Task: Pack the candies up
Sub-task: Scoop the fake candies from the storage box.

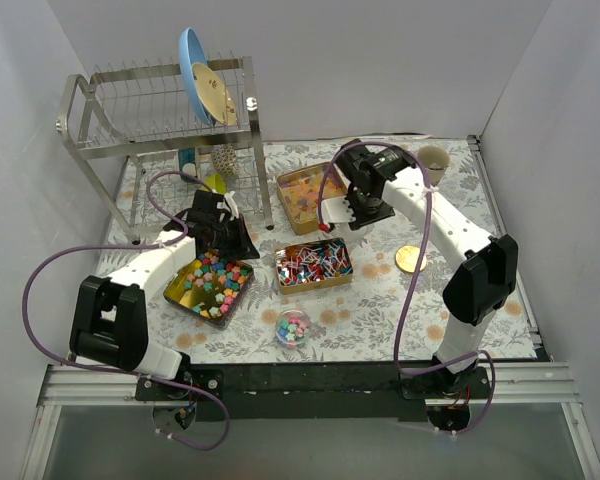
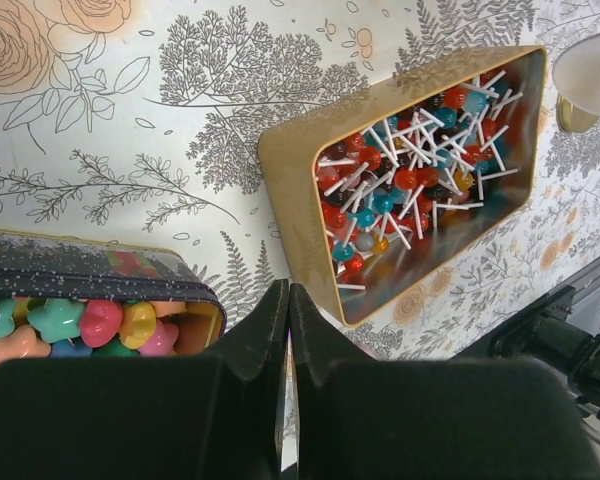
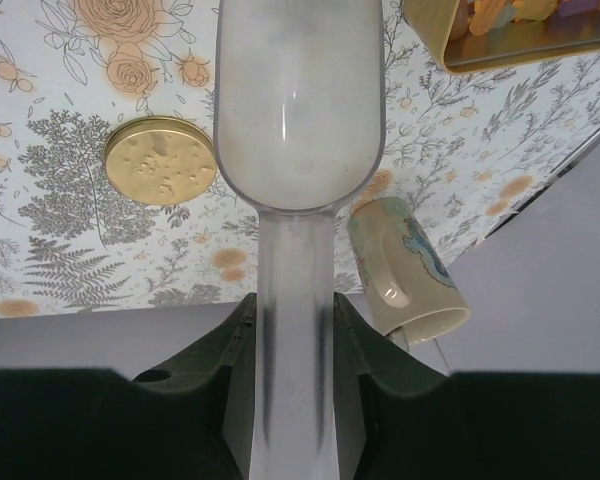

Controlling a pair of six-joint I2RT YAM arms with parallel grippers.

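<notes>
While left jaws meet, right jaws grip scoop (image 3: 298,120) — star candies (image 2: 90,325) in tin (image 1: 185,292).

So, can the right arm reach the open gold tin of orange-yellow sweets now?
Probably yes: the right gripper, shut on a clear plastic scoop, hovers close by that gold tin, which is lidless, and nothing stands between them.

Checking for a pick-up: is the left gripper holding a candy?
No, the left gripper is shut tight, jaws pressed together with nothing between them.
</notes>
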